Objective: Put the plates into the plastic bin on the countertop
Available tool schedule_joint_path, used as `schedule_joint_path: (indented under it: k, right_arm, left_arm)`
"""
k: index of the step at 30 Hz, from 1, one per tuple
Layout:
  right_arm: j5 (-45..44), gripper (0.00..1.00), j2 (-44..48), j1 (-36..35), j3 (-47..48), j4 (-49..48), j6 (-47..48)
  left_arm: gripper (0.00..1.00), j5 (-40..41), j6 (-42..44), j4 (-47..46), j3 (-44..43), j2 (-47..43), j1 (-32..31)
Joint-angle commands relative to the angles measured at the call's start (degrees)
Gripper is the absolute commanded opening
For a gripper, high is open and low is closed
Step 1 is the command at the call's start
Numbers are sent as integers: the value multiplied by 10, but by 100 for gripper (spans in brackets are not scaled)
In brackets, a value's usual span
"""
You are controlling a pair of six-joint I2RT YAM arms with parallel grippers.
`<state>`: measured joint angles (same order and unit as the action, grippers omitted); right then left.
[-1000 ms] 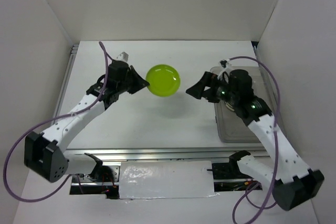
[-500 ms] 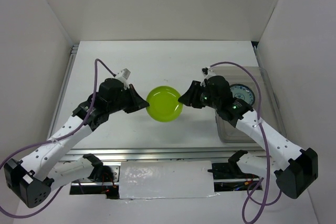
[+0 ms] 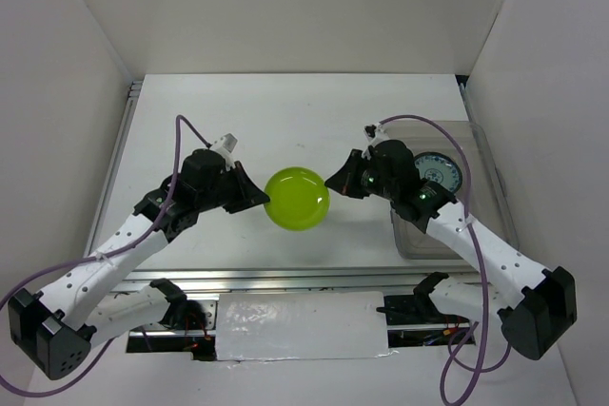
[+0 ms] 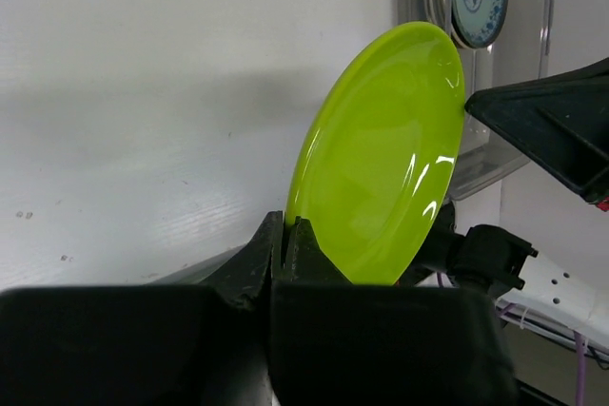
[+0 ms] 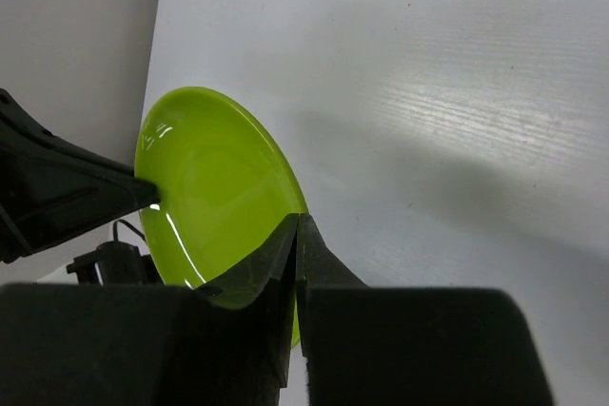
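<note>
A lime green plate point(image 3: 297, 198) hangs tilted above the white countertop point(image 3: 285, 111), held from both sides. My left gripper point(image 3: 264, 196) is shut on its left rim; in the left wrist view the jaws point(image 4: 285, 230) pinch the plate point(image 4: 385, 154) edge. My right gripper point(image 3: 330, 183) is shut on the opposite rim, and its wrist view has the jaws point(image 5: 298, 225) clamped over the plate point(image 5: 205, 187). The clear plastic bin point(image 3: 481, 154) stands at the right with a blue patterned plate point(image 3: 438, 174) on top of others inside it.
White walls enclose the countertop on three sides. A metal rail point(image 3: 285, 278) runs along the near edge, between the arm bases. The right forearm point(image 3: 476, 235) reaches over the bin's near part.
My right gripper moved a little left from beside the bin to the plate and closed on its right rim. The left gripper brought the plate nearer and slightly lower.
</note>
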<state>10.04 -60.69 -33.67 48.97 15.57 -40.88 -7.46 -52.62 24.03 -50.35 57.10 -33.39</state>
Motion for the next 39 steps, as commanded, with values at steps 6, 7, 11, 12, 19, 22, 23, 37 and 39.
schedule_joint_path:
  k: [6,7,11,12,19,22,23,37,39]
  right_arm:
    - [9,68,34,12,-14,-27,-3]
    - [12,67,36,12,-15,-27,-2]
    - [51,50,33,16,-14,-34,3]
    - [57,46,32,16,-16,-41,4]
    - [142,28,29,21,-31,-99,-23]
    - [134,3,30,21,-29,-94,-26]
    - [125,0,31,21,-27,-89,-26]
    - [123,0,139,646,-91,75,-7]
    - [135,0,110,698,-109,40,-25]
  left_arm:
    - [0,-9,-12,-32,-46,-9,16]
    - [0,-11,-12,-34,-46,-7,16]
    - [0,-21,-18,-49,-40,-10,17]
    - [0,-21,-20,-50,-38,-11,17]
    - [0,-40,-24,-72,-34,-6,18]
    - [0,-35,-28,-65,-36,-3,20]
    - [15,-27,-25,-56,-45,-1,20]
    - [99,258,86,266,-140,-157,17]
    - [99,230,123,273,-129,-150,18]
